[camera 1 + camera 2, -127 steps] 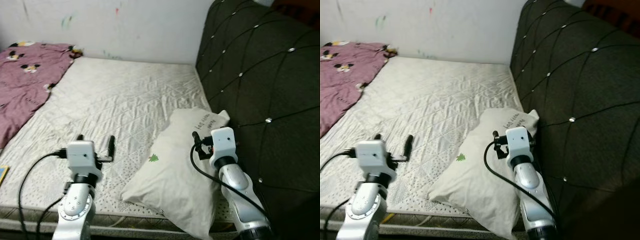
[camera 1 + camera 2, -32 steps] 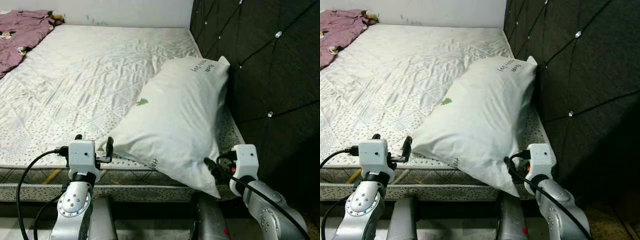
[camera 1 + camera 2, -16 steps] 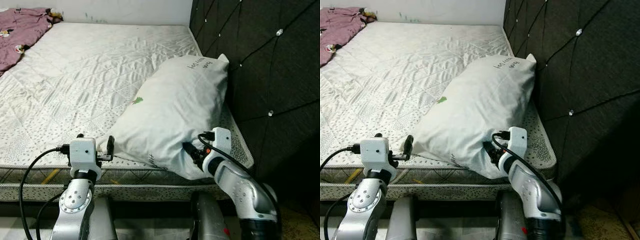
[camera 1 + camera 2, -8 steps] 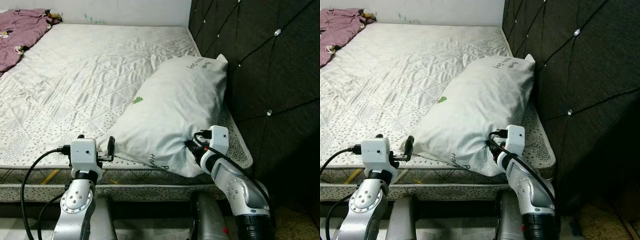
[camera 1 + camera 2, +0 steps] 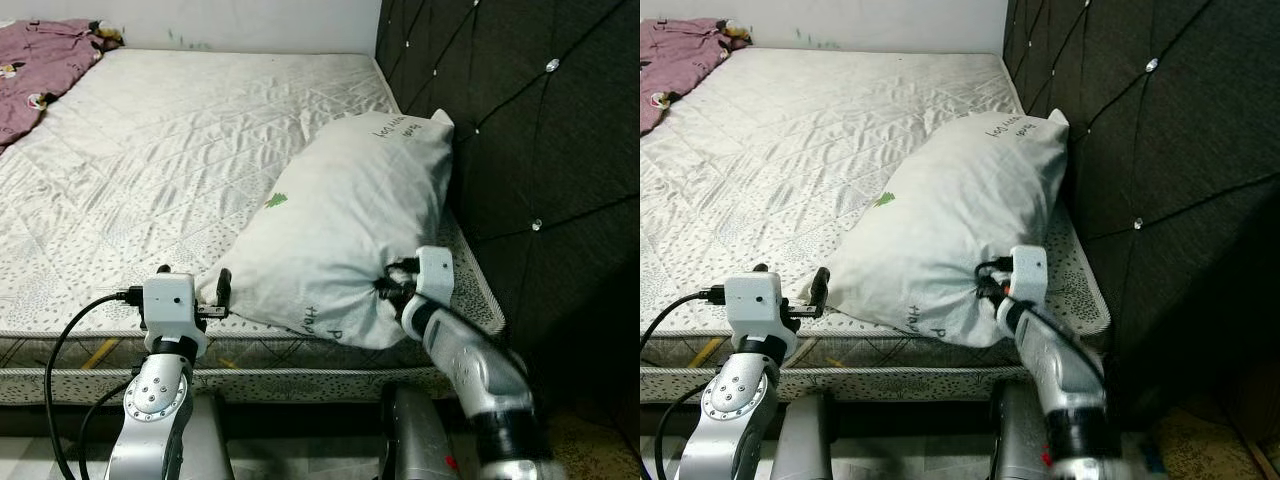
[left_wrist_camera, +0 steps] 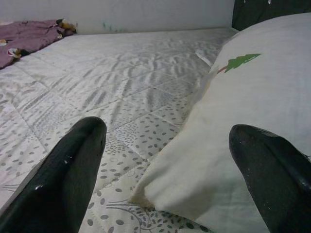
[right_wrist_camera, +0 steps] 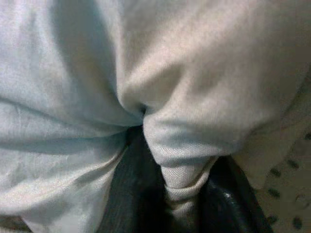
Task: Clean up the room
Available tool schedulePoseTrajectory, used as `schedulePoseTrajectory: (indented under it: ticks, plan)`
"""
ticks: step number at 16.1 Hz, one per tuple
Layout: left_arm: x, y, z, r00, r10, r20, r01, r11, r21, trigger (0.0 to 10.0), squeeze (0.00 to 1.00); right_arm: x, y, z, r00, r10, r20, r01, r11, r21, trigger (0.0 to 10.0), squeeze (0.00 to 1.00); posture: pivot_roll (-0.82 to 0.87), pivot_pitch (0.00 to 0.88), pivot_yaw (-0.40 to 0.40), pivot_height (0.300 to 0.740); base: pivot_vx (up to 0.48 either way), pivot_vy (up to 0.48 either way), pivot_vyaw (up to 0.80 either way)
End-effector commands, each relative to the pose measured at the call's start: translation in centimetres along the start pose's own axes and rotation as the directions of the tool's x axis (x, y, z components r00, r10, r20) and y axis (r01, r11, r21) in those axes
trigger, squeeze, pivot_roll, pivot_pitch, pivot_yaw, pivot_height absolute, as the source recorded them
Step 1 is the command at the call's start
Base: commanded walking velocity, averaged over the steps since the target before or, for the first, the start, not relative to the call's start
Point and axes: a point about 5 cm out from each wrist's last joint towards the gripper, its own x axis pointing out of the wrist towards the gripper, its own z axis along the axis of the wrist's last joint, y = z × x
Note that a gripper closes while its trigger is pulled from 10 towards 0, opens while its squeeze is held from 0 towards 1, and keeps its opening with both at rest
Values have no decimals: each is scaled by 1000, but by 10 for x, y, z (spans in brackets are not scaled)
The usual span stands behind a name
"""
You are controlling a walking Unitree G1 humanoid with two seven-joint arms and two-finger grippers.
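Bare quilted mattress (image 5: 200, 150), dark tufted headboard (image 5: 520, 130) alongside. Right gripper (image 5: 385, 292) pinches the white pillow (image 5: 340, 230); left gripper (image 6: 165, 160) spread wide at its corner.

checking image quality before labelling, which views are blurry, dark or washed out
Left eye view: evenly lit and mostly sharp, but the right arm's forearm is motion-smeared below the right gripper. Right eye view: the same smear, and the headboard is very dark. Left wrist view: the fingers are soft up close, the mattress clearer. Right wrist view: dim and soft, pillow fabric bunched between the jaws.
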Motion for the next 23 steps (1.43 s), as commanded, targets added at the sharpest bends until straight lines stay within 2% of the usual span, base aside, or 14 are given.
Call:
schedulePoseTrajectory:
  ticks: [1,3,6,9,12,13,15,17,20,21,23]
  plan:
    - [1,1,1,1000,6,3,-6,1000,5,10000,0,1,-14,23,995,-52,84,53,999,-13,0,0,-20,0,-42,511,0,0,0]
    - [3,1,1,1000,7,5,-7,1000,6,10000,0,4,-40,54,976,-133,170,140,990,-31,0,0,-25,0,-39,511,0,0,0]
    - [6,2,1,999,32,3,-32,999,17,10000,0,5,-65,88,942,-220,252,238,970,-44,0,0,-23,0,-39,511,0,0,0]
    - [5,4,2,999,42,4,-42,999,14,10000,0,-10,-100,129,873,-335,355,372,927,-41,0,0,-17,0,-36,511,0,0,0]
    - [4,4,1,999,44,-1,-44,999,17,10000,0,-29,-128,155,797,-428,426,482,876,-22,0,0,-20,0,-35,511,0,0,0]
    - [4,4,1,999,44,-2,-44,999,18,10000,0,-35,-136,158,778,-449,440,511,859,-26,0,0,-20,0,-36,511,0,0,0]
    - [3,5,1,999,44,-5,-44,999,22,10000,0,-41,-147,146,766,-474,434,547,835,-54,0,0,-19,0,-38,511,0,0,0]
    - [1,7,-1,999,44,-12,-43,999,27,10000,0,-47,-154,115,756,-496,427,571,819,-59,0,0,-25,0,-33,511,0,0,0]
    - [1,7,-2,999,31,-19,-30,999,35,10000,0,-56,-146,74,767,-477,429,554,830,-69,0,0,-39,0,-23,511,0,0,0]
    - [3,7,-2,999,26,-19,-26,999,36,10000,0,-64,-135,54,774,-462,434,547,833,-89,0,0,-48,0,-13,511,0,0,0]
    - [5,4,-1,1000,11,-18,-11,999,35,10000,0,-77,-124,35,764,-474,438,556,828,-75,0,0,-58,0,-2,511,0,0,0]
